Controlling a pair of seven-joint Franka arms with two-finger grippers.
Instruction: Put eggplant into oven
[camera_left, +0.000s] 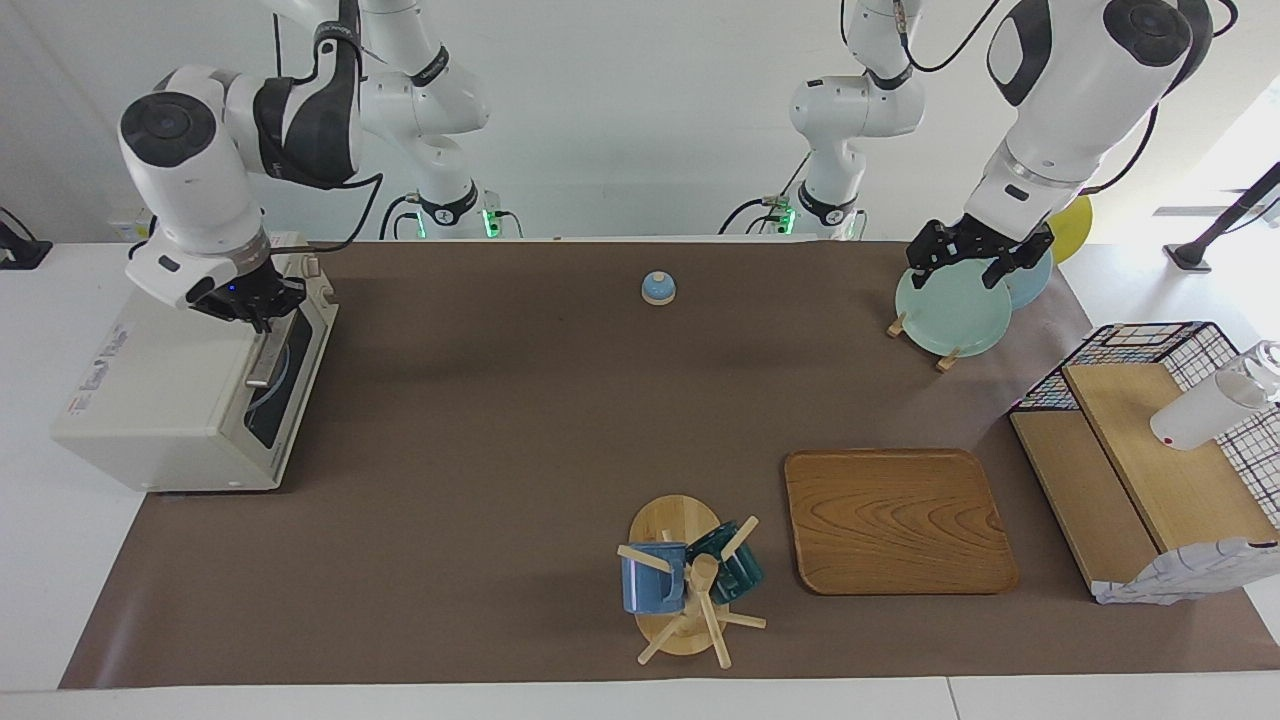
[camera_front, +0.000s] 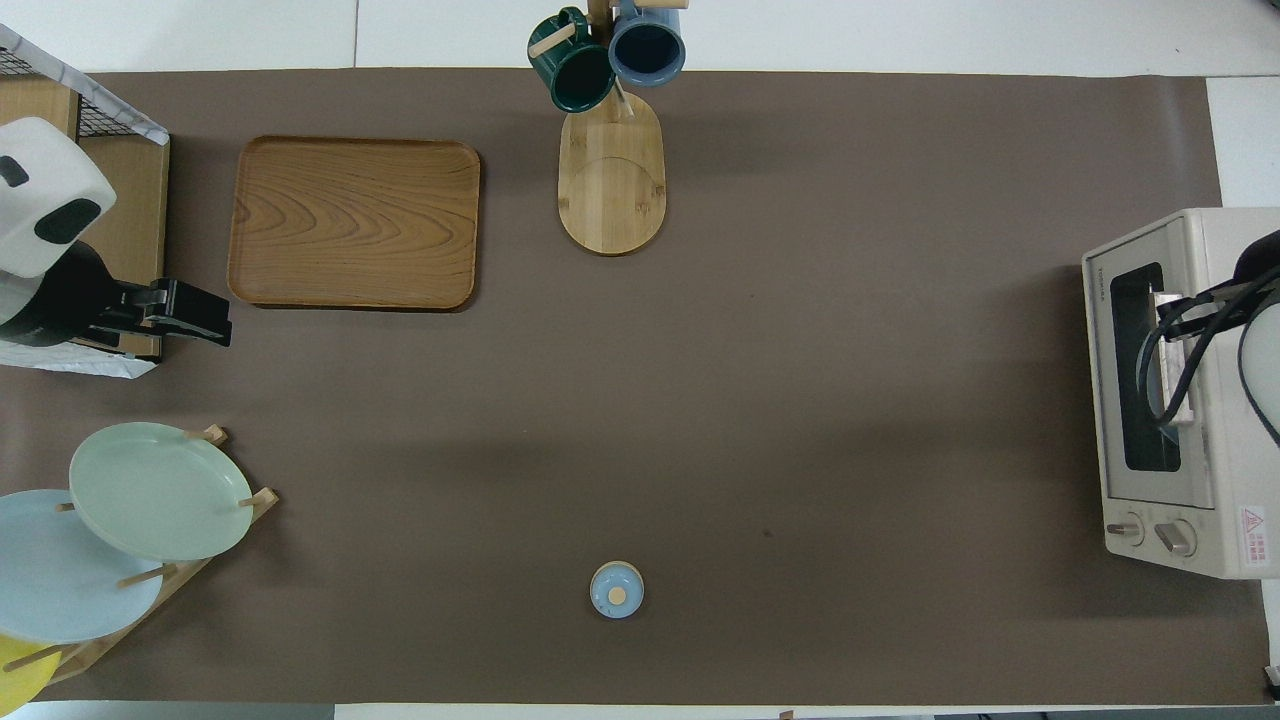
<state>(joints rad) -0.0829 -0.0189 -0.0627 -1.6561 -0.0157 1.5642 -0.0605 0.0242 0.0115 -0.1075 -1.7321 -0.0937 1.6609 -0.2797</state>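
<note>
Starting w/ facing view: right gripper (camera_left: 248, 298) hangs over the oven (camera_left: 165, 400), just above the top edge of its door (camera_left: 288, 375). Can't tell whether it's open or closed, and nothing shows in it. The door is up and shut, w/ the bar handle (camera_left: 262, 358) directly below the gripper. Eggplant isn't visible anywhere, so no direction from the gripper & no long axis can be given. If it's in the oven, it lies below the gripper, hidden by the dark glass. Left gripper (camera_left: 980, 262) waits open & empty over the plate rack (camera_left: 945, 355), well apart from the oven.

Overhead view: right arm's cables (camera_front: 1170, 350) drape over the oven (camera_front: 1160, 505) door (camera_front: 1130, 440), which is shut here too. No eggplant on the table. Left gripper (camera_front: 190, 315) is open at the other end.

Judgement: right arm is much the nearer to the oven. W/ the door shut & no eggplant outside, the task looks about done; the next move is prob. just to lift clear.
</note>
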